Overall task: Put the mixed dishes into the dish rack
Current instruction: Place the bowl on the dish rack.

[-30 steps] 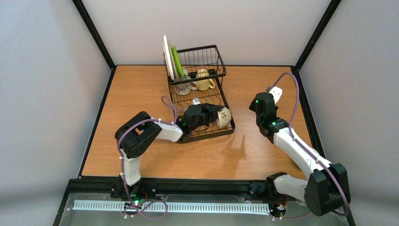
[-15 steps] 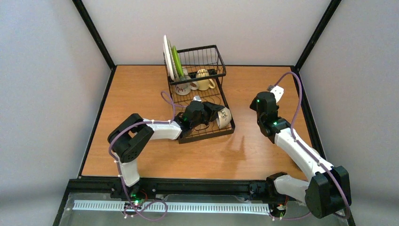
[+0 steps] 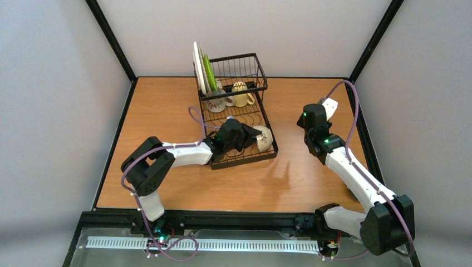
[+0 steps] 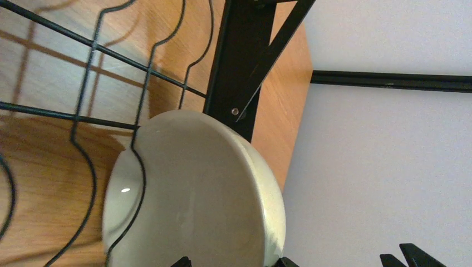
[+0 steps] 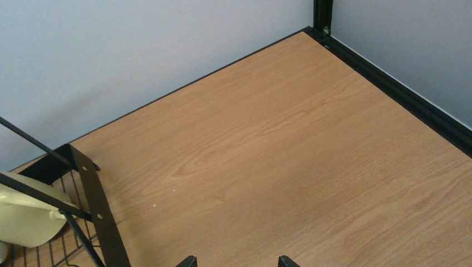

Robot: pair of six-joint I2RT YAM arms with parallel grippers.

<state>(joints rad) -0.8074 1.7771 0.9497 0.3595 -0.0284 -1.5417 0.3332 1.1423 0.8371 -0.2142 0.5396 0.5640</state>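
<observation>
The black wire dish rack (image 3: pixel 236 114) stands mid-table. A white plate (image 3: pixel 196 65) and a lime-green plate (image 3: pixel 207 72) stand upright at its left side, and two pale mugs (image 3: pixel 218 103) (image 3: pixel 242 95) sit beside them. A small pale bowl (image 3: pixel 266 139) rests tilted at the flat tray's near right corner. My left gripper (image 3: pixel 251 137) is at that bowl. In the left wrist view the bowl (image 4: pixel 195 194) fills the lower middle of the frame behind rack wires (image 4: pixel 83 111). The left gripper (image 4: pixel 234 262) is open, one fingertip over the bowl's inside, the other just outside its rim. My right gripper (image 3: pixel 307 119) hovers open and empty right of the rack.
In the right wrist view the right gripper (image 5: pixel 236 261) looks down on bare wooden table (image 5: pixel 289 150). A pale yellow mug (image 5: pixel 25 217) and the rack's corner post (image 5: pixel 94 211) are at the left. Black frame rails (image 5: pixel 401 94) and grey walls border the table.
My left arm has drawn back slightly from the bowl and its jaws have widened. The right arm has drifted slightly back and right. The bowl stays in the tray corner.
</observation>
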